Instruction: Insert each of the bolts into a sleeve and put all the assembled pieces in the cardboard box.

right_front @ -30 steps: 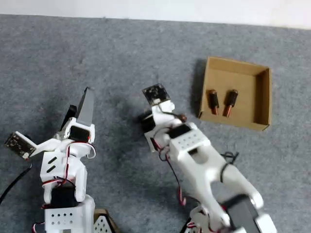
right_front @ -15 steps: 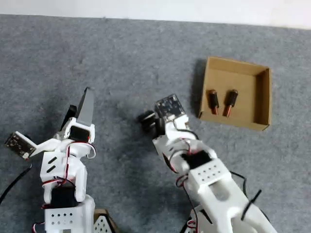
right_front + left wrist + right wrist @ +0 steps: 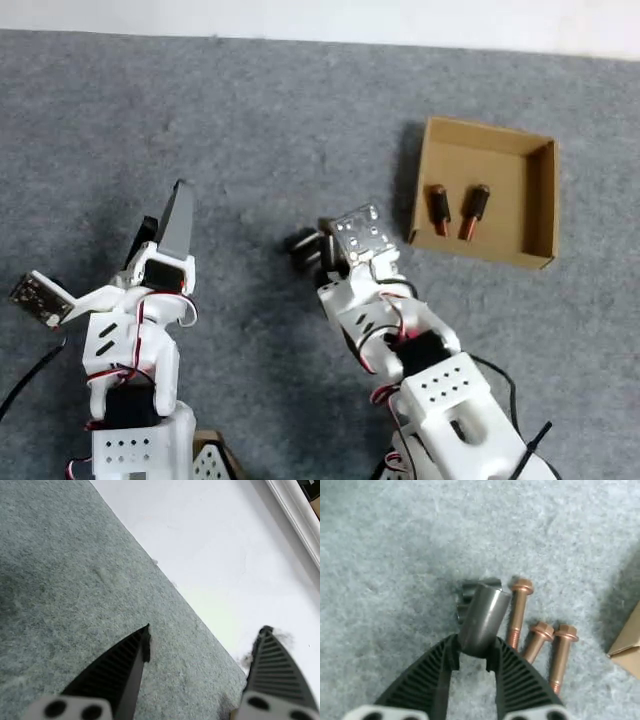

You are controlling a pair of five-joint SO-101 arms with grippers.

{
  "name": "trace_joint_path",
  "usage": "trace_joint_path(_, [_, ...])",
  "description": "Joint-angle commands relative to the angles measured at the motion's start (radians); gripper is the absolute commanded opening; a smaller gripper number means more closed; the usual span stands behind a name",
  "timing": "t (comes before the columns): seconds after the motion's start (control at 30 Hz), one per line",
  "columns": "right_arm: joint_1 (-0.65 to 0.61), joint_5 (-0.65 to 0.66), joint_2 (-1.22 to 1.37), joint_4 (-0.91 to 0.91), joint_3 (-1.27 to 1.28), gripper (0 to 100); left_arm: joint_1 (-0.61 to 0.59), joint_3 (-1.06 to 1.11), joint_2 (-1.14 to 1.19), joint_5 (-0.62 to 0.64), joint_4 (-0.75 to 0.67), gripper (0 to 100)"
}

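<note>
My right gripper point(image 3: 472, 649) is shut on a dark grey sleeve point(image 3: 482, 617), held tilted just above the grey mat. Right beside it three copper bolts point(image 3: 519, 611) point(image 3: 536, 641) point(image 3: 561, 655) lie side by side. Two more dark sleeves lie just beyond the held one. In the high view the right gripper point(image 3: 308, 248) is in the middle, left of the cardboard box point(image 3: 535, 200). Two assembled pieces point(image 3: 438, 210) point(image 3: 472, 212) lie in the box. My left gripper point(image 3: 165, 207) point(image 3: 205, 630) hovers open over bare mat at the left.
A corner of the box point(image 3: 627, 647) is close past the bolts. The grey mat point(image 3: 260, 120) ends at a white floor point(image 3: 215, 555) along its far edge.
The right arm has swung its wrist to the right and up, and its wrist camera now sits closer to the box. The left arm has not moved.
</note>
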Motion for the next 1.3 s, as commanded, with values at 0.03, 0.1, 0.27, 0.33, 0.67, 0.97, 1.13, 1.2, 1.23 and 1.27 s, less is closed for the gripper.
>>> trace_joint_path(0.03, [0.019,0.009,-0.035,-0.025,-0.012,0.5,-0.005,0.021,-0.015,0.008,-0.006,31])
trace_joint_path(0.1, [0.042,0.009,-0.035,-0.025,-0.012,0.5,-0.005,0.021,-0.015,0.008,-0.006,31])
trace_joint_path(0.27, [0.082,0.005,-0.035,-0.025,-0.013,0.5,-0.005,0.021,-0.015,0.008,-0.006,31])
trace_joint_path(0.33, [0.082,0.005,-0.035,-0.025,-0.013,0.5,-0.005,0.021,-0.015,0.008,-0.006,31])
trace_joint_path(0.67, [0.082,0.008,-0.035,-0.025,-0.013,0.5,-0.005,0.021,-0.015,0.008,-0.006,31])
trace_joint_path(0.97, [0.082,0.008,-0.035,-0.025,-0.013,0.5,-0.005,0.021,-0.015,0.008,-0.003,31])
trace_joint_path(1.13, [0.082,0.008,-0.035,-0.025,-0.013,0.5,-0.005,0.021,-0.015,0.008,-0.005,31])
trace_joint_path(1.2, [0.082,0.008,-0.035,-0.025,-0.013,0.5,-0.005,0.021,-0.015,0.008,-0.003,31])
trace_joint_path(1.23, [0.082,0.008,-0.035,-0.025,-0.013,0.5,-0.005,0.021,-0.015,0.008,-0.003,31])
trace_joint_path(1.27, [0.082,0.008,-0.035,-0.025,-0.013,0.5,-0.005,0.021,-0.015,0.008,-0.003,31])
